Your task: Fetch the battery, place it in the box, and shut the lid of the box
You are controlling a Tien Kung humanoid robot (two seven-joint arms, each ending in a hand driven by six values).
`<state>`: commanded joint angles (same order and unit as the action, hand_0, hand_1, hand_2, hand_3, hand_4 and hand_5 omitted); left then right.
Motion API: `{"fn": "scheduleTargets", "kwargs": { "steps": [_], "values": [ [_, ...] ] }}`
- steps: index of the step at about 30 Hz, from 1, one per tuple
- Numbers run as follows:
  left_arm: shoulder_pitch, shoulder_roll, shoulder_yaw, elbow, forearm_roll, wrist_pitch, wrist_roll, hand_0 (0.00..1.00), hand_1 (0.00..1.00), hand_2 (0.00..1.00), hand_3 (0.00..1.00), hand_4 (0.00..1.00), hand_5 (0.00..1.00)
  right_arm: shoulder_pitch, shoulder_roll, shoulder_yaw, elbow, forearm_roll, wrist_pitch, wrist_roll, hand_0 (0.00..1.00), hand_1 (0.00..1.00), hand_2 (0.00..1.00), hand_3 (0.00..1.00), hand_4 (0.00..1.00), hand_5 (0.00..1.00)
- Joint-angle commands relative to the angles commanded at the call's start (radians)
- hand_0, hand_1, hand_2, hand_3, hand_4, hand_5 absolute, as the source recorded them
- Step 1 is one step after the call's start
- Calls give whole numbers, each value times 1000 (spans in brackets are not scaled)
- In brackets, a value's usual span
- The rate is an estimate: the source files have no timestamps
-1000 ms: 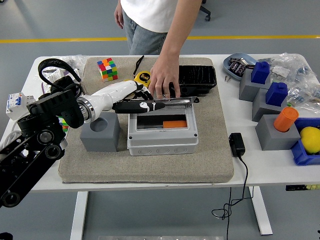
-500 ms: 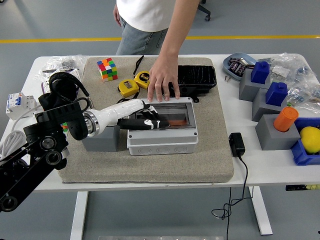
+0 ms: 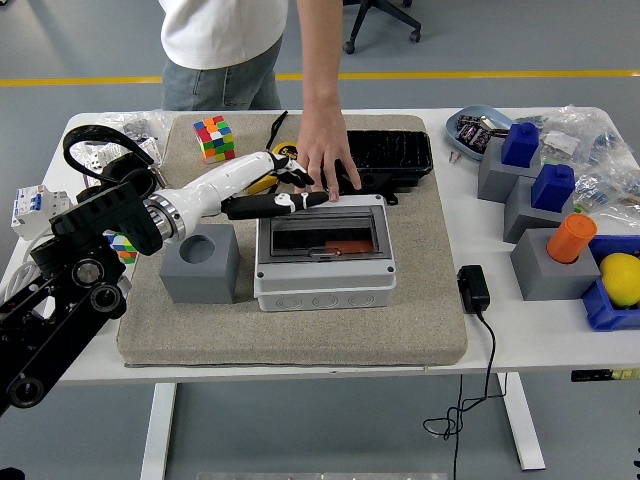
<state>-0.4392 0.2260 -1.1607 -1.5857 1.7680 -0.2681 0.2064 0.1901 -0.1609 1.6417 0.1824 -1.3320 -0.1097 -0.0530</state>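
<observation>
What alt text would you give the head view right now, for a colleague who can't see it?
The grey box on the tan mat has its clear lid down over an orange battery, with the robot's left hand reaching flat to its back edge. A person's hand rests there too, by a black tray.

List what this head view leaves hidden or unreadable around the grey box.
- Box lid latch: its tinted lid lies flat, but whether it has clicked shut is too small to tell.
- Orange battery: only a blur through the lid.
- Yellow tape measure: mostly hidden behind the left hand.
- Right hand: outside the frame.
- Person's hand: covers only a bit of the box's rear edge.
</observation>
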Motion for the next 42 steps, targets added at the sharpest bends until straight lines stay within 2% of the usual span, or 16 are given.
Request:
{"fn": "scheduleTargets", "kwargs": {
  "steps": [3,5,6,7,10,11,12,16,21,25,30,36,41,42],
  "values": [
    [4,-21,-52,40,-41,72,-100,848,829,784,761,998,998,-2,4,2,0,-2,0,0,832,792,772,812,998,998],
    [11,-48,-97,97,-121,150,-184,848,829,784,761,998,998,-4,8,4,-1,-4,-1,1,832,792,772,812,998,998],
    [14,-58,-114,122,-160,183,-223,896,936,896,863,998,998,-4,9,4,-1,-4,-1,1,831,792,772,812,998,998],
    [18,-66,-130,143,-199,206,-262,896,936,896,863,998,998,-4,11,3,-1,-4,-2,1,831,792,772,812,998,998],
    [45,-88,-190,200,-321,248,-379,896,936,896,863,998,998,-1,14,-5,-1,3,-4,2,831,792,772,812,998,998],
    [52,-91,-208,208,-360,253,-400,896,936,896,863,998,998,0,15,-8,-1,6,-5,3,831,792,772,812,998,998],
    [59,-96,-223,218,-385,259,-414,992,998,998,998,998,998,2,15,-12,-1,10,-6,3,832,792,772,812,998,998],
    [86,-112,-304,268,-536,283,-463,992,998,998,998,998,998,3,21,-28,1,20,-7,4,832,792,772,812,998,998],
    [128,-120,-393,309,-716,269,-473,998,998,998,998,998,998,-4,31,-14,-1,6,-8,12,832,796,773,812,998,998],
    [167,-117,-446,311,-729,253,-456,998,998,998,998,998,998,-13,37,25,-1,-25,-10,20,837,809,777,815,998,998],
    [214,-99,-482,309,-652,229,-409,998,998,998,998,998,998,-26,50,89,-2,-90,-9,20,844,822,784,817,998,998],
    [251,-112,-528,263,-448,233,-328,998,998,998,998,998,998,-33,62,90,-2,-90,-5,25,841,823,785,818,998,998],
    [255,-114,-540,244,-245,222,-268,998,998,998,998,998,998,-33,62,79,-2,-82,-3,25,841,823,785,818,998,998],
    [254,-114,-538,245,-239,224,-267,998,998,998,960,998,941,-33,61,78,-2,-81,-3,24,839,818,783,817,998,998]
  ]
}}
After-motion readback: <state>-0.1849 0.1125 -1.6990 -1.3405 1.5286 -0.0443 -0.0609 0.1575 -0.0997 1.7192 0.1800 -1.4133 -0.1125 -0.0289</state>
